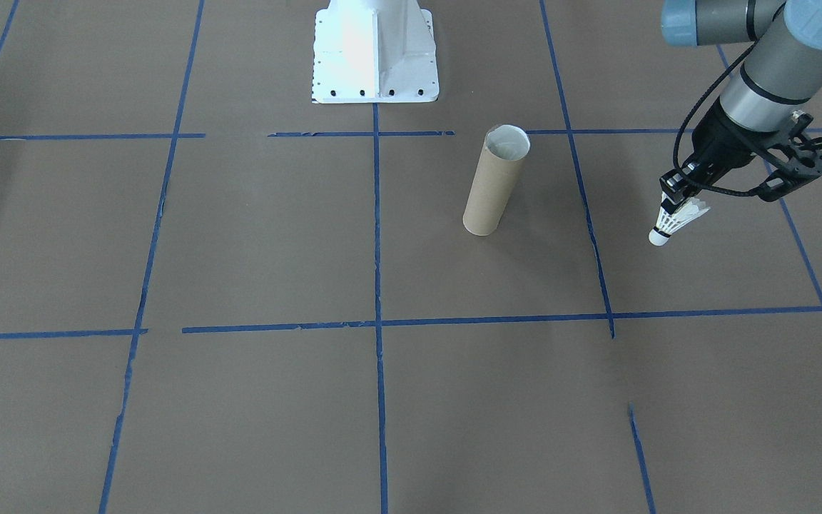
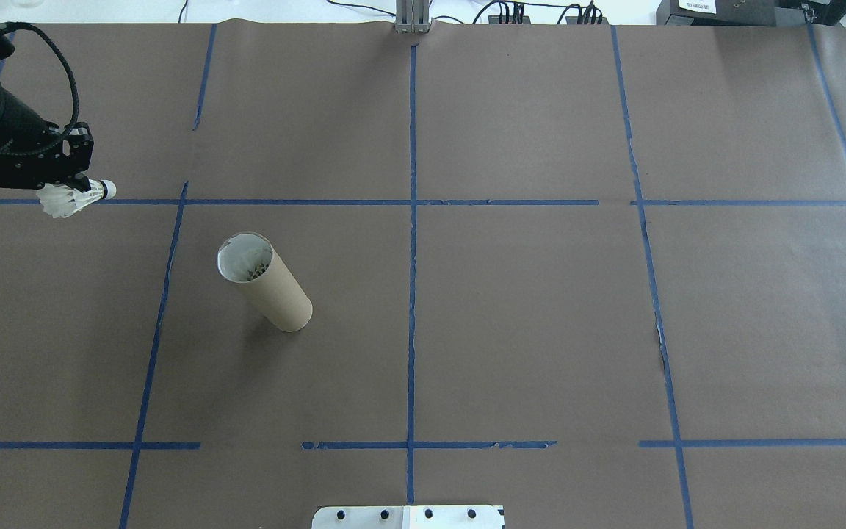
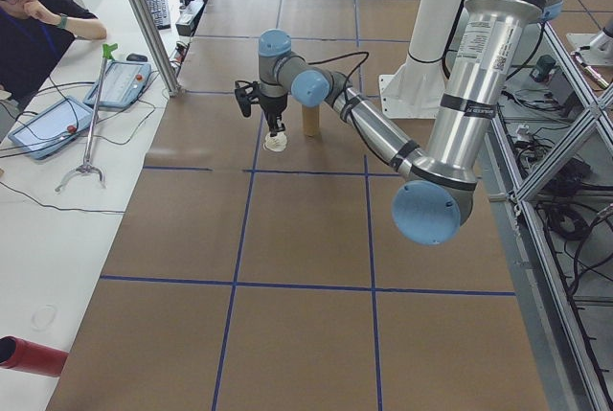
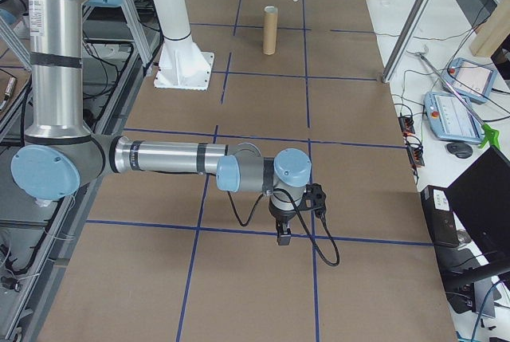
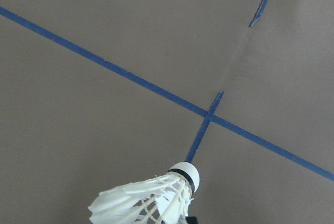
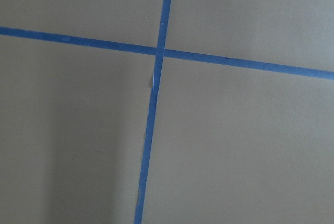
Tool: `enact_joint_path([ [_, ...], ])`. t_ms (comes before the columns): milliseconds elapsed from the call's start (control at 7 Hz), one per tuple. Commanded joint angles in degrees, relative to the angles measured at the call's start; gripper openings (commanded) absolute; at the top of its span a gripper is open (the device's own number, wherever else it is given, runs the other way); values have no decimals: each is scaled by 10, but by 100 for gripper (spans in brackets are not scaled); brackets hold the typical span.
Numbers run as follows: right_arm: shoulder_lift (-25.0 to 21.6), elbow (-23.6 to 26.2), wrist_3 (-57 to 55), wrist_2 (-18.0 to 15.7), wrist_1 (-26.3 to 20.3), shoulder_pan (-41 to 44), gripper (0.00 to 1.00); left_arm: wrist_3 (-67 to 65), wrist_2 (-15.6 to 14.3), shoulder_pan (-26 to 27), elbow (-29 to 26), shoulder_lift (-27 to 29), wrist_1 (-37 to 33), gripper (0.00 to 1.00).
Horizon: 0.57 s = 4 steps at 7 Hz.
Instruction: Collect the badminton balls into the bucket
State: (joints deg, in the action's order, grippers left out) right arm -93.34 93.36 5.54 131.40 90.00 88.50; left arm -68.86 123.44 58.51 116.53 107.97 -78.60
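In the front-facing view the left gripper (image 1: pixel 676 194) pinches the feathers of the shuttlecock (image 1: pixel 671 223), cork tip down and clear of the brown paper table (image 1: pixel 240 235); the fingertips are largely hidden by the feathers. The cardboard tube (image 1: pixel 494 181) stands upright, well apart from it, and its whitish inside shows nothing from this angle. From overhead the left gripper (image 2: pixel 63 184) is partly cut off at the picture's edge, and the shuttlecock (image 2: pixel 74 198) hangs over a blue tape line (image 2: pixel 283 202); inside the tube (image 2: pixel 264 281) something pale and feathery lies, too dim to name. In the left side view the shuttlecock (image 3: pixel 276 143) hangs just beside the tube (image 3: pixel 310 122), small and blurred. In the right side view the right gripper (image 4: pixel 282 234) hangs over the table, and I cannot tell whether its fingers are spread or pressed together. The left wrist camera shows crossed tape and the shuttlecock (image 5: pixel 148 200), cut off below. The right wrist camera shows only crossed tape.
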Motion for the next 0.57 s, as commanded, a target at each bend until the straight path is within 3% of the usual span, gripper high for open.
enact_joint_path([
  [0,0,0,0,0,0,0,100,27,-5,-25,46,118,215,0],
  [286,0,0,0,0,0,0,100,28,-33,-65,47,235,376,0],
  [429,0,1,0,0,0,0,100,27,-33,-86,46,278,415,0],
])
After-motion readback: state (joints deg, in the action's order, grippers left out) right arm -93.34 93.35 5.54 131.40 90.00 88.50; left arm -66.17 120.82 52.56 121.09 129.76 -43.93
